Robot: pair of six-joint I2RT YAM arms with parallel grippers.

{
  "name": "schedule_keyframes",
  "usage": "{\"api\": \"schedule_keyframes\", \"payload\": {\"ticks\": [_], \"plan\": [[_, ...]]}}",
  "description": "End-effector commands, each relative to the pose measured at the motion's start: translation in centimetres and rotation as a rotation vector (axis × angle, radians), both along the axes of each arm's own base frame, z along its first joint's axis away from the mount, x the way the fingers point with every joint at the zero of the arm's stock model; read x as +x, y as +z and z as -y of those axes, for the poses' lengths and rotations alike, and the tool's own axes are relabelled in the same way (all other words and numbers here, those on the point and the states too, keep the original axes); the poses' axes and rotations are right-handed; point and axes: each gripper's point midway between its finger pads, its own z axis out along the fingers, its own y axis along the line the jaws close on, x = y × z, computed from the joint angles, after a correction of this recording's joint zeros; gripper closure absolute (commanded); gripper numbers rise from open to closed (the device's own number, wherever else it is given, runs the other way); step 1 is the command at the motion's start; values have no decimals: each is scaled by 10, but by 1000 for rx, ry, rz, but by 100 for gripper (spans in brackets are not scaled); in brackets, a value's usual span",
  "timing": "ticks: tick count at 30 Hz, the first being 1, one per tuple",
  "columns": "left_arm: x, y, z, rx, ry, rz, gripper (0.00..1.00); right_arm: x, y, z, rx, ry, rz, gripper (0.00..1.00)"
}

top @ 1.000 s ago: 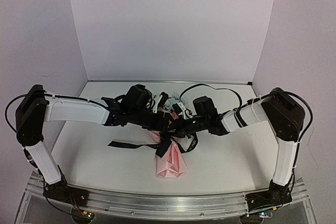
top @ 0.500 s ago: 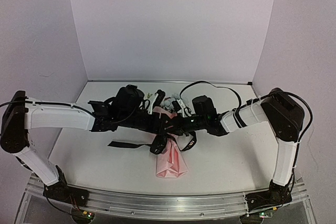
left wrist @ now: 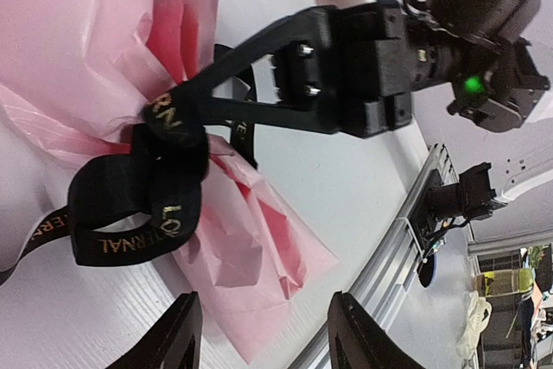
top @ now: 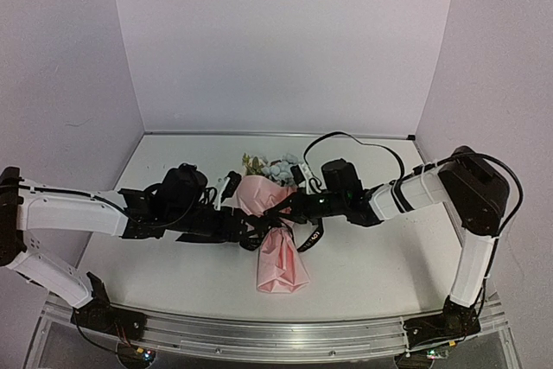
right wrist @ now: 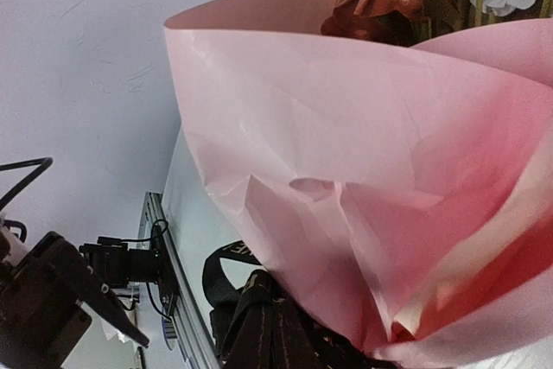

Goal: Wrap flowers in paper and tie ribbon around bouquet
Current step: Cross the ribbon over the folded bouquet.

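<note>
Bouquet [top: 278, 244] flat at bench [top: 389, 257] centre, long axis 12 to 6 o'clock, blooms at 12. Ribbon [left wrist: 164, 183] looped round waist, clamped there by right gripper [left wrist: 162, 123] from 3 o'clock. Left gripper [left wrist: 268, 339] at 9 o'clock, jaws apart, empty.

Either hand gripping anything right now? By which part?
Right hand is shut on the ribbon, pinching it where it wraps the narrow waist of the pink paper. Left hand is open, holding nothing.
</note>
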Motion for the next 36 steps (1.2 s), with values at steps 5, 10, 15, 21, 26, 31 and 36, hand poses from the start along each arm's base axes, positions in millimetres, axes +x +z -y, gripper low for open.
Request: {"api": "schedule_keyframes", "payload": {"ticks": [5,10,15,21,26,31,36], "plan": [[34,22,-11,-26,72,29,55,-24,40,12,-8,26,139,100],[54,27,-15,26,64,45,60,-42,29,14,-50,42,144,100],[78,32,-10,69,14,56,63,-60,12,14,-117,58,142,100],[78,11,14,119,-135,0,69,-64,-4,20,-180,29,155,100],[73,-12,19,164,-193,-69,68,-64,-5,17,-188,29,170,100],[68,-22,16,208,-201,-68,58,-61,-4,16,-189,22,180,100],[68,-32,22,242,-217,-68,56,-61,-2,14,-186,23,186,100]]}}
